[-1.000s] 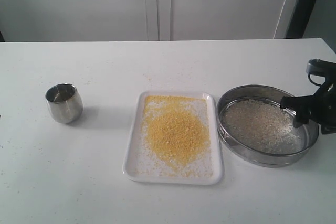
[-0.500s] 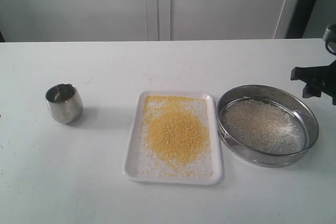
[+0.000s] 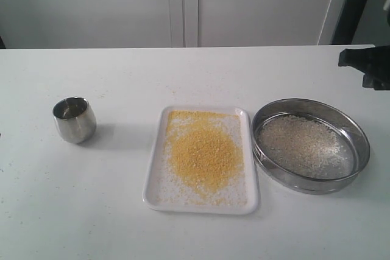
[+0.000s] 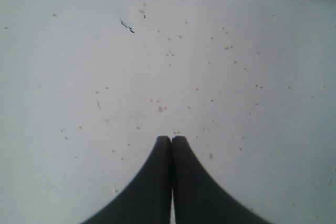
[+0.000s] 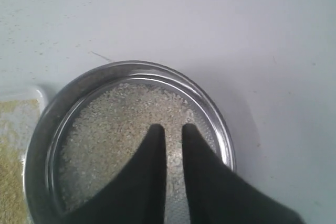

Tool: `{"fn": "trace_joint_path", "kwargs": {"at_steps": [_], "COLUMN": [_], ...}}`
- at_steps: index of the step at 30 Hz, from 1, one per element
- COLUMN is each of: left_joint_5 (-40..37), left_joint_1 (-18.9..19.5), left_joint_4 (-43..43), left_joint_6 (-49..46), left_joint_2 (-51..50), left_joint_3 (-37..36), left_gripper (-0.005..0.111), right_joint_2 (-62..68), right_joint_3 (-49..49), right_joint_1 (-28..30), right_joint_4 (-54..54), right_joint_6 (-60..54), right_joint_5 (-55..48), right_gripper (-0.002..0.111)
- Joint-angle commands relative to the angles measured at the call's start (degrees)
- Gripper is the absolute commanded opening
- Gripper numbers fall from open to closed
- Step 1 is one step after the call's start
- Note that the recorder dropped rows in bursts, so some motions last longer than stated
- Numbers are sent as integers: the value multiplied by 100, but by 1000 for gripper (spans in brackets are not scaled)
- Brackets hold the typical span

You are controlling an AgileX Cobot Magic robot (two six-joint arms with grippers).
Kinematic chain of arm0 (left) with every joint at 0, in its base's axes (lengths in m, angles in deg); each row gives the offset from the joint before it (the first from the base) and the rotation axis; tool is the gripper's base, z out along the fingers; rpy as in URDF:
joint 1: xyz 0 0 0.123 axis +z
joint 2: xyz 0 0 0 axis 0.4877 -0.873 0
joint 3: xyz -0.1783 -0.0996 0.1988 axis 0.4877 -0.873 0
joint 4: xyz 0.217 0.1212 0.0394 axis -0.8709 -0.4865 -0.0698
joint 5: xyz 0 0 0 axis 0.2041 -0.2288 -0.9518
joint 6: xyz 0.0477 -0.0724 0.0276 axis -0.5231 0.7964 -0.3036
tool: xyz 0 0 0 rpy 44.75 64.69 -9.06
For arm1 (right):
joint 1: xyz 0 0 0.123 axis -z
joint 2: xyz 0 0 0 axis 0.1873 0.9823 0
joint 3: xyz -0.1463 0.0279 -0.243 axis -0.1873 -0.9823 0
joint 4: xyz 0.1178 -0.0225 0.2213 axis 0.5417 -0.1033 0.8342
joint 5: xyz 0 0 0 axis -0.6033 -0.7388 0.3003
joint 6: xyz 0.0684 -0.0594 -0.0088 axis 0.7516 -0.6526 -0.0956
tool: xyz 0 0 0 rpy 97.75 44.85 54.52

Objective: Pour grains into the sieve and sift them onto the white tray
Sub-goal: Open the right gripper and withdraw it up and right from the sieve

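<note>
The sieve stands on the table to the right of the white tray. Whitish grains lie on its mesh, and a heap of yellow meal covers the tray. My right gripper hangs at the right edge, above and behind the sieve, touching nothing. In the right wrist view that gripper is open by a narrow gap with nothing in it, over the sieve and its grains. My left gripper is shut and empty over bare table; the exterior view does not show it.
A small rounded steel cup stands upright at the left of the table. Stray grains are scattered on the tabletop under the left gripper. A corner of the tray shows beside the sieve.
My right gripper has left the sieve's right rim, risen and drawn back toward the right edge, and its jaws have narrowed. The sieve, tray and cup have not moved.
</note>
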Motion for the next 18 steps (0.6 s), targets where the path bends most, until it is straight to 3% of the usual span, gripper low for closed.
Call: {"fn": "trace_joint_path", "kwargs": {"at_steps": [1, 9, 18], "left_joint_5": [-88, -88, -88], "left_joint_1": [21, 21, 21], "left_joint_4": [30, 30, 30], "left_joint_6": [15, 15, 15], "left_joint_2": [35, 35, 35], "left_joint_3": [35, 35, 35], "left_gripper": [0, 0, 0], "right_joint_2": [-182, -295, -659], "right_joint_3": [16, 16, 8], "right_joint_1": [-288, -718, -797], "right_joint_4": [29, 29, 4], "right_joint_6": [-327, -469, -668], "right_joint_5": [-90, -128, -652], "right_gripper": [2, 0, 0]}}
